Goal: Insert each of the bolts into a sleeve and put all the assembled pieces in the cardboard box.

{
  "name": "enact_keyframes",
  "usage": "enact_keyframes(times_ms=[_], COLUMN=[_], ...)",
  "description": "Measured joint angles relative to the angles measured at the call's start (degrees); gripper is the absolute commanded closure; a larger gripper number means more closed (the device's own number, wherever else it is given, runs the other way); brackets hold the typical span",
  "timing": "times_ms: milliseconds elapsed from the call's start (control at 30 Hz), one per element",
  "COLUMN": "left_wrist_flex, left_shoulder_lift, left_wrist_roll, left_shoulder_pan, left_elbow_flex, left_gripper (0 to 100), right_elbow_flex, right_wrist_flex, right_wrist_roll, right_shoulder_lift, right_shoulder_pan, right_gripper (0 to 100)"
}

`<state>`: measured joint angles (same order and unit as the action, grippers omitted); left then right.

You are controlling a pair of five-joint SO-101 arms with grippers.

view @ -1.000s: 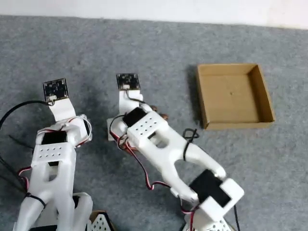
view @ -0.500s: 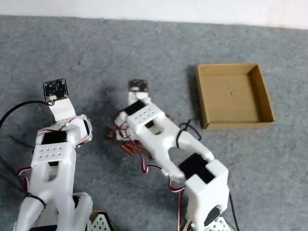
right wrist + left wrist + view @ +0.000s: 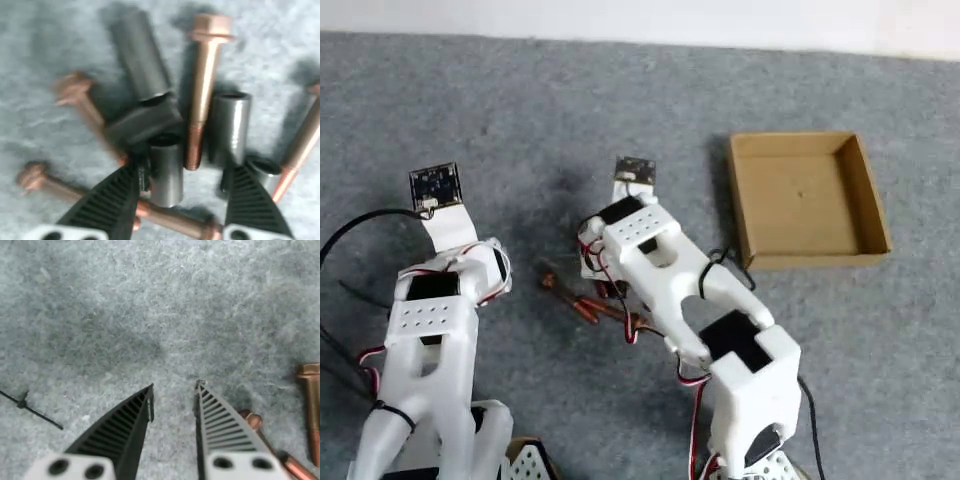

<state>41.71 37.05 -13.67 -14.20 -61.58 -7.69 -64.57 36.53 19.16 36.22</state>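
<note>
At table centre, high view: right arm (image 3: 665, 270) bent down over the heap of parts. A few bolts (image 3: 582, 303) stick out from under it on the grey carpet (image 3: 520, 120). Box (image 3: 810, 262) sits well apart on the right arm's side, open face up; no assembled piece seen in it, so the task looks barely begun.

Right gripper (image 3: 185, 172): jaws apart, straddling one sleeve (image 3: 166, 172) in the heap. Sleeve sits between the fingers, not clamped as far as I can tell. Judgement: lined up to take a sleeve first, so that a bolt can be fed into it afterwards. Other sleeves (image 3: 137, 55) lie touching or overlapping around it. One bolt (image 3: 205, 85) lies just beside, hex head pointing away from the gripper, and more bolts cross beneath. Crowding is the risk: closing fingers may catch a bolt underneath or nudge the neighbour sleeve.

Left gripper (image 3: 174, 386): jaws apart, nothing between them, over bare carpet. Bolt heads (image 3: 311, 371) lie just beside one finger. Judgement: placed near the heap to take a bolt, since insertion needs one part in each gripper.

Thin black tie (image 3: 30, 407) lies on the carpet on the far side from the bolts; not a task part.

Writing: none legible on box, bolts or sleeves; wrist boards (image 3: 435, 185) too small to read
</note>
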Motion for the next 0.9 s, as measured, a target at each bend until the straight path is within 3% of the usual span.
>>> enact_keyframes(times_ms=[200,700,900], left_wrist_flex=[0.0,0.0,0.0], left_shoulder_lift=[0.0,0.0,0.0], left_wrist_roll=[0.0,0.0,0.0], left_shoulder_pan=[0.0,0.0,0.0], left_elbow_flex=[0.0,0.0,0.0], left_gripper=[86,86,86], right_elbow_flex=[1.67,4.31,15.91], right_wrist_flex=[-2.37,-3.43,-13.27], right_wrist_roll=[-3.52,-5.8,-5.89], right_shoulder_lift=[0.62,6.15,12.66], right_shoulder_pan=[-0.62,0.97,1.14], right_gripper=[82.5,82.8,82.9])
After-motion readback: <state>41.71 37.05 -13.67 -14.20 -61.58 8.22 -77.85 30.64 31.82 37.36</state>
